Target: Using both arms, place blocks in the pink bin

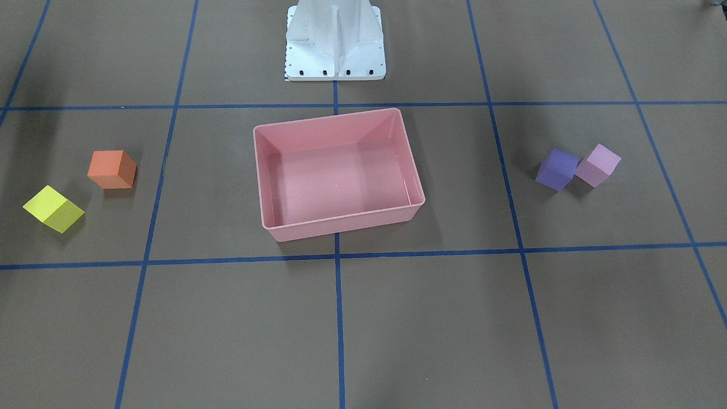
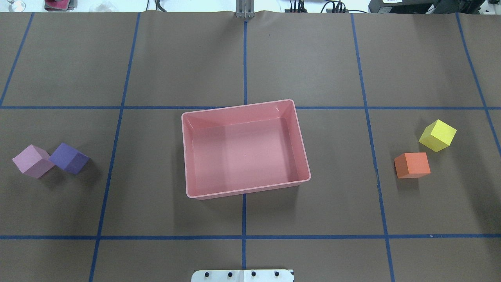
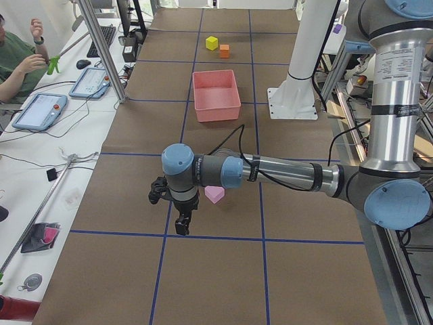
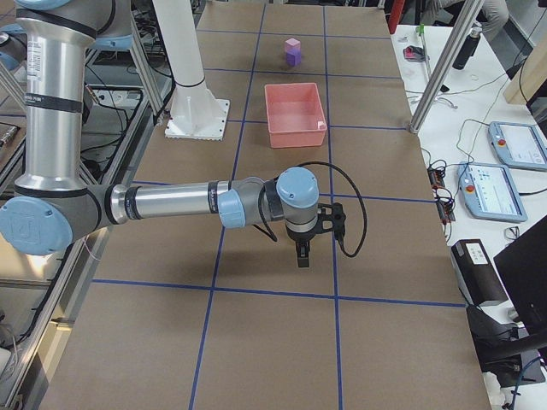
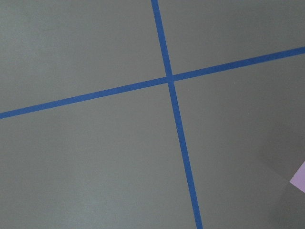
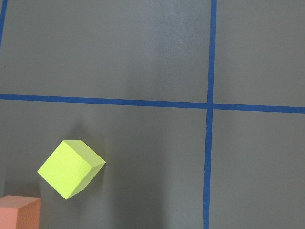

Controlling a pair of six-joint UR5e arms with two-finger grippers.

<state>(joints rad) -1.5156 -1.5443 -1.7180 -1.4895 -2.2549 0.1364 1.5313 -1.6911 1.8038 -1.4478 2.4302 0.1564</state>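
Note:
The pink bin (image 1: 341, 224) stands empty at the table's middle, also in the overhead view (image 2: 242, 191). The orange block (image 2: 411, 165) and the yellow block (image 2: 437, 135) lie apart on my right side. The purple block (image 2: 69, 158) and the light pink block (image 2: 33, 161) touch each other on my left side. My left gripper (image 3: 181, 223) hangs above the table next to the light pink block (image 3: 214, 194). My right gripper (image 4: 302, 254) hangs over the table's right end. Both show only in side views, and both are open. The right wrist view shows the yellow block (image 6: 71, 168).
The white base mount (image 1: 335, 42) stands behind the bin. Blue tape lines cross the brown table cover. An operator (image 3: 17, 57) sits at a side bench with tablets (image 3: 39, 110) and a metal post (image 3: 101, 51).

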